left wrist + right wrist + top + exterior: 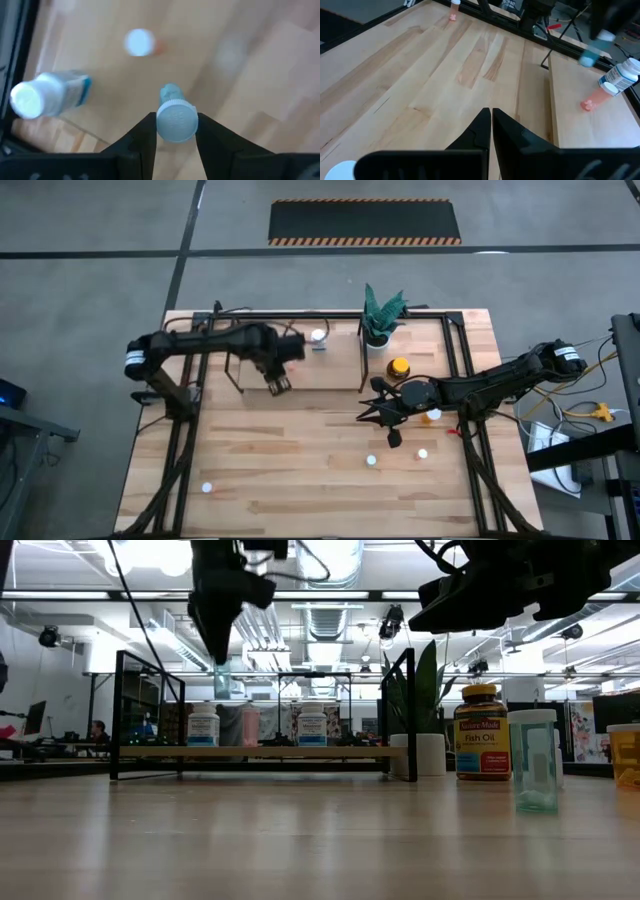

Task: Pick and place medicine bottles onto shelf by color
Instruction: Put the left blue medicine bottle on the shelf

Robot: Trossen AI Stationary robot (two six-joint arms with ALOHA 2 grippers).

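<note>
1. Nearest the low camera, a pale green-capped bottle is stood upright on the worktop, well in front of the amber fish-oil bottle; both are judged to be awaiting sorting.
2. A pale blue-green bottle is clamped at its cap between the fingers of the left gripper. The fingers are closed partway, only as far as the cap permits.
3. The bottle is carried by the cap so that its body hangs clear below, which is judged to allow an upright set-down.
4. The left gripper is held above the shelf, with the bottle clear of the shelf surface.
5. On the shelf, two white-capped bottles and a pink bottle between them are stood upright. A free place on the shelf, matched by colour, is judged to be the destination.
6. The right gripper is parked over the worktop just beside the shelf, near the plant. Its fingers are fully closed and nothing is held.
7. Several small bottles are left scattered on the worktop well apart from the shelf; sorting is judged incomplete.
</note>
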